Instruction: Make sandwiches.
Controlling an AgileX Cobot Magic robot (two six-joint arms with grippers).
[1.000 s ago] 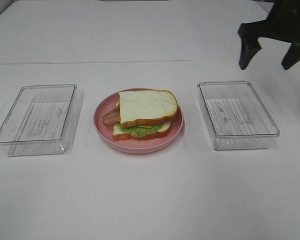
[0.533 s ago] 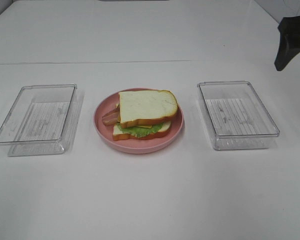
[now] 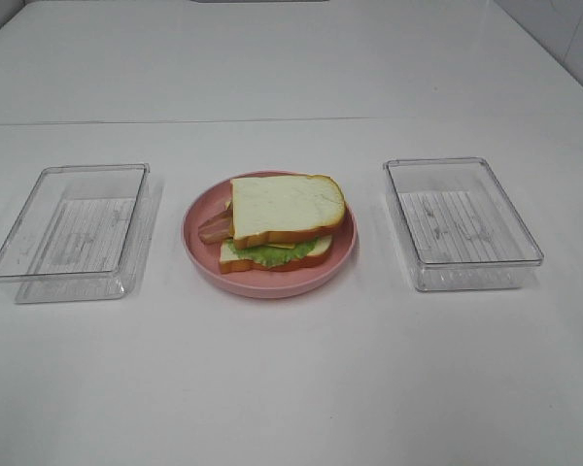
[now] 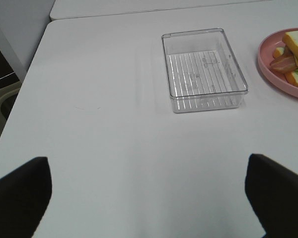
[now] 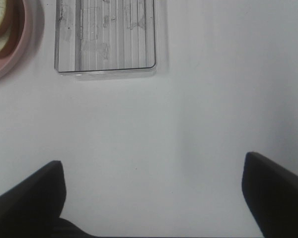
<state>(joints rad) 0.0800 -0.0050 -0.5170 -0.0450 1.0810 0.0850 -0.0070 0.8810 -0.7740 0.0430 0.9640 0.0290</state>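
Both tools, left tool (image 4: 149, 198) and right tool (image 5: 151, 198), jaws apart, empty, above bench (image 3: 291, 388). Risk: nudging plate (image 3: 199, 254) could topple finished sandwich (image 3: 282, 228).

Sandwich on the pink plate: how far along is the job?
Looks done: the sandwich sits stacked on the pink plate, top bread slice over lettuce, with bacon poking out. Both clear trays hold nothing. In hand: nothing; the left gripper and right gripper stand open over bare table. Nothing visibly left.
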